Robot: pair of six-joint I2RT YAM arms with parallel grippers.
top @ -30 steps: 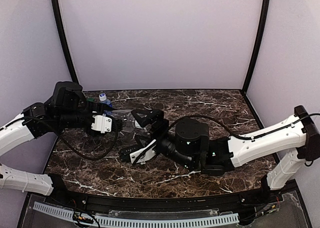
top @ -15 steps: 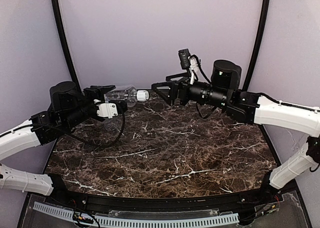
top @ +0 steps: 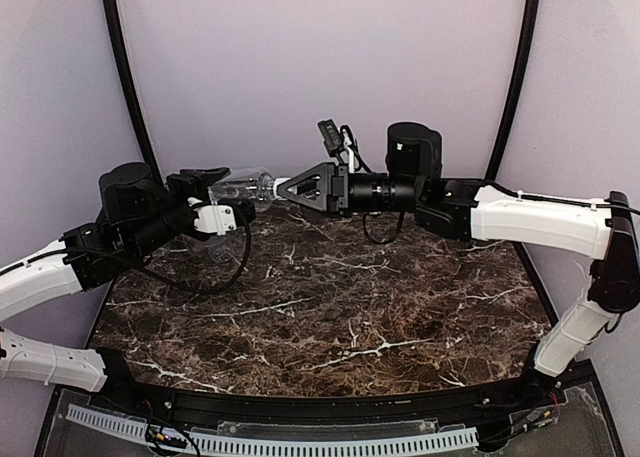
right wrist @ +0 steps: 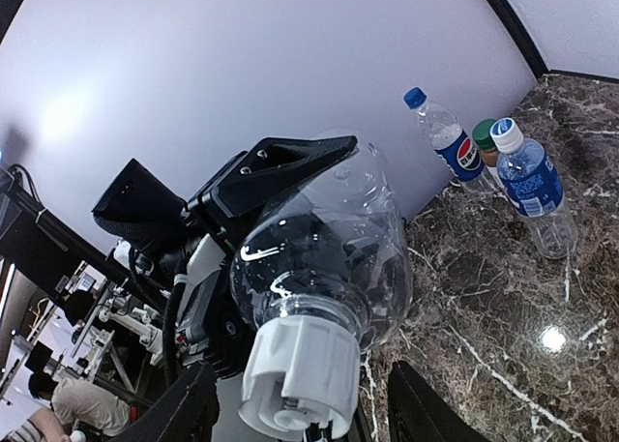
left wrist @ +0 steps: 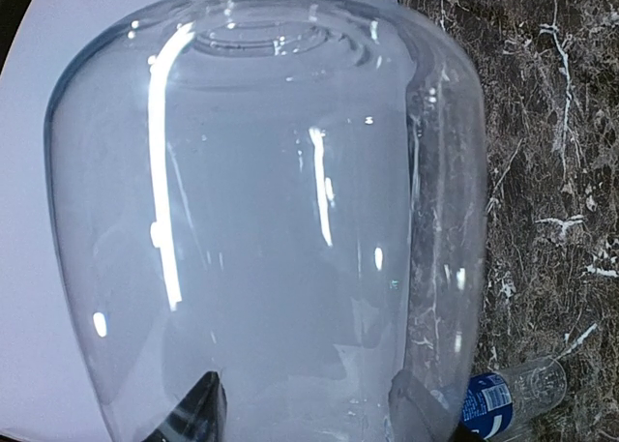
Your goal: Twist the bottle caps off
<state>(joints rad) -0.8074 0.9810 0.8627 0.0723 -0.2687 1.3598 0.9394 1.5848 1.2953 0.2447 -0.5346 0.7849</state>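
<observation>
We saw the left hand (top: pixel 218 189) clamped on the body of the clear bottle (right wrist: pixel 329 249), holding it on its side in the air above the far left part of the tabletop (top: pixel 350 307), neck pointing across at the right hand (top: pixel 285 188). We judged this pose let one hand brace the body against turning while the other came at the white cap (right wrist: pixel 300 369) head-on, along the bottle's axis. The right hand stood open around that cap, with a gap showing on either side in its wrist view, so we took the grip as not yet made again and the twisting as already begun. The other bottles stood upright and close together at the tabletop's far edge against the wall (right wrist: pixel 242 65), parked, we supposed, clear of the hands. We counted four bottles: the clear one aloft, and the Pepsi bottle (right wrist: pixel 455 147), the short bottle (right wrist: pixel 487 155) and the blue-label bottle (right wrist: pixel 532 186) on the tabletop. We counted four caps, each on its bottle: the white one, a blue cap (right wrist: pixel 414 98), a green cap (right wrist: pixel 484 132) and a pale blue-topped cap (right wrist: pixel 505 131).
</observation>
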